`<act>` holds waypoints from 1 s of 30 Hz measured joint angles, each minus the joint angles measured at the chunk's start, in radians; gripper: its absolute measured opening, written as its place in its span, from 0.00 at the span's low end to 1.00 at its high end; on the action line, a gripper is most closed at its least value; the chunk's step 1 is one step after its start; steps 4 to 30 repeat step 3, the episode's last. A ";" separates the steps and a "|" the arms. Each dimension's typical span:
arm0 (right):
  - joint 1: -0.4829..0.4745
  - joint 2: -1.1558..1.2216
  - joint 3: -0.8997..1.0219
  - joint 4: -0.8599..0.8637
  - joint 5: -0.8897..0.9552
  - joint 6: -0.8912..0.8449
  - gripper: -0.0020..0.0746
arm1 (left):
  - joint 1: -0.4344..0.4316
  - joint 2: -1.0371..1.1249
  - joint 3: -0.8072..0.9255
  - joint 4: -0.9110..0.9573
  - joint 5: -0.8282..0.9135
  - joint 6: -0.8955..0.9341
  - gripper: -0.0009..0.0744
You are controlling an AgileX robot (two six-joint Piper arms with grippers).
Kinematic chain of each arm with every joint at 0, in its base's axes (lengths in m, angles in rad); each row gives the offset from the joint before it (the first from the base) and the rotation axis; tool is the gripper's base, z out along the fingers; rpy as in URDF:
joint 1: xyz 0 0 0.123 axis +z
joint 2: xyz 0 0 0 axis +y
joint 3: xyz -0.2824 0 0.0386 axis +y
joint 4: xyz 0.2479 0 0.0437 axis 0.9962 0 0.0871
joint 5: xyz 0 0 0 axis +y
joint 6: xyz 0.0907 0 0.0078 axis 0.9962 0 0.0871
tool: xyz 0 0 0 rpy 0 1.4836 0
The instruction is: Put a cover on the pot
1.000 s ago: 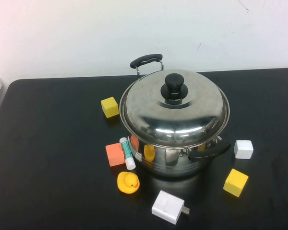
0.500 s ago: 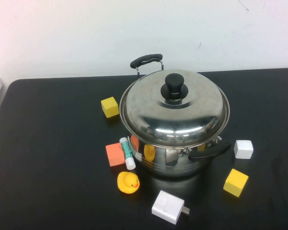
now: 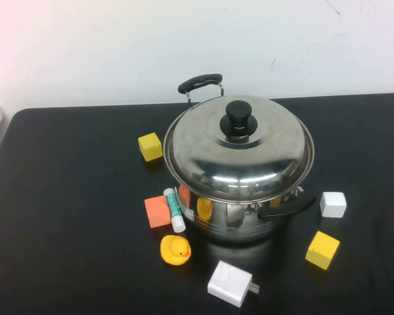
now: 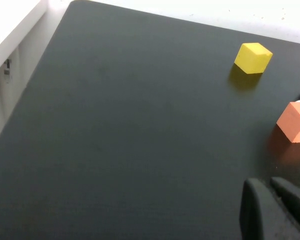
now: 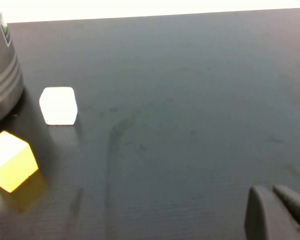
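Observation:
The large shiny steel pot (image 3: 233,222) stands mid-table with two black side handles (image 3: 200,82). The domed steel lid (image 3: 249,157) with its black knob (image 3: 238,118) sits on top of it, slightly tilted toward the front. Neither arm shows in the high view. My left gripper (image 4: 272,200) hangs over bare black table left of the pot, fingers together and empty. My right gripper (image 5: 276,200) hangs over the table right of the pot, fingers together and empty. The pot's side (image 5: 2,75) shows at the edge of the right wrist view.
Round the pot lie a yellow block (image 3: 150,146), an orange block (image 3: 157,211), a glue stick (image 3: 175,210), a rubber duck (image 3: 175,250), a white charger (image 3: 230,283), another yellow block (image 3: 322,249) and a white block (image 3: 333,204). A white wall runs behind the table.

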 joint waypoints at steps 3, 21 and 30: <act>0.000 0.000 0.000 0.000 0.000 0.000 0.02 | 0.000 0.000 0.000 0.000 0.000 0.000 0.01; 0.000 0.000 0.000 0.000 0.000 0.000 0.02 | 0.000 0.000 0.000 0.000 0.000 0.000 0.01; 0.000 0.000 0.000 0.000 0.000 0.000 0.02 | 0.000 0.000 0.000 0.000 0.000 0.000 0.01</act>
